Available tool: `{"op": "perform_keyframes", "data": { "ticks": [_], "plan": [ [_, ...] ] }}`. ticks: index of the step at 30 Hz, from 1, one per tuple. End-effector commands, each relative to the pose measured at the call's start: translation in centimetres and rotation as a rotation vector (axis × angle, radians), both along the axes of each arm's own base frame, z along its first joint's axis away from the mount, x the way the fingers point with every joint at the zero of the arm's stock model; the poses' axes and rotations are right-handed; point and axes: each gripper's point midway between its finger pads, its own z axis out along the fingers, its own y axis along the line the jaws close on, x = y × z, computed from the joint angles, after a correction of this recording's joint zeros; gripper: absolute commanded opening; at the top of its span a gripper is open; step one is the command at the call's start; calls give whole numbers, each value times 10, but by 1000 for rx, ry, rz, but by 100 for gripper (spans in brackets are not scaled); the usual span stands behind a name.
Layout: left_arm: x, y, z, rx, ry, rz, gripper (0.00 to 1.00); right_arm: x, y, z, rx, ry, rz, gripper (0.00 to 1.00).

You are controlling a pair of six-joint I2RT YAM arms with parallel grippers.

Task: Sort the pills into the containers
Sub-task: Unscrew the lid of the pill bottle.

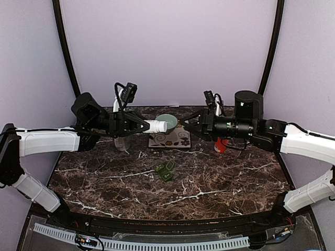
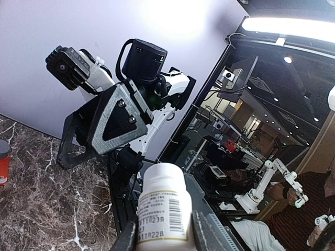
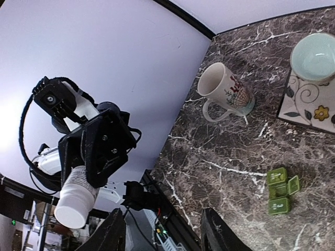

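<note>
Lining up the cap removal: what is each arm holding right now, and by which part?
The left gripper holds the white bottle by its labelled body, cap end free. The right gripper is open and holds nothing.

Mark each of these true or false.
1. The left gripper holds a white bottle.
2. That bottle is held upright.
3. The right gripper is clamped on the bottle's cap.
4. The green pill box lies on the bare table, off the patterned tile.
1. True. The left gripper is shut on the white bottle.
2. False. The bottle lies roughly level, with its cap pointing at the right gripper.
3. False. The right gripper's jaws are open and stop short of the cap, with a gap between them.
4. True. The pill box rests on the marble table, nearer the arms than the patterned tile.
</note>
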Motion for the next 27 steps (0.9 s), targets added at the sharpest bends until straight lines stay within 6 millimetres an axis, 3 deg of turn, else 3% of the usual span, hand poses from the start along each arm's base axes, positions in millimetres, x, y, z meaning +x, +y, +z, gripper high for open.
{"op": "perform_keyframes", "data": {
  "ticks": [1,8,27],
  "plan": [
    [2,2,11,-33,-61,7,0,-13,12,34,187,107,89,50],
    [5,1,6,-20,-60,11,0,-19,17,44,238,138,135,54],
    [14,-4,1,-8,-56,9,0,-37,42,48,231,152,233,54]
  ]
}}
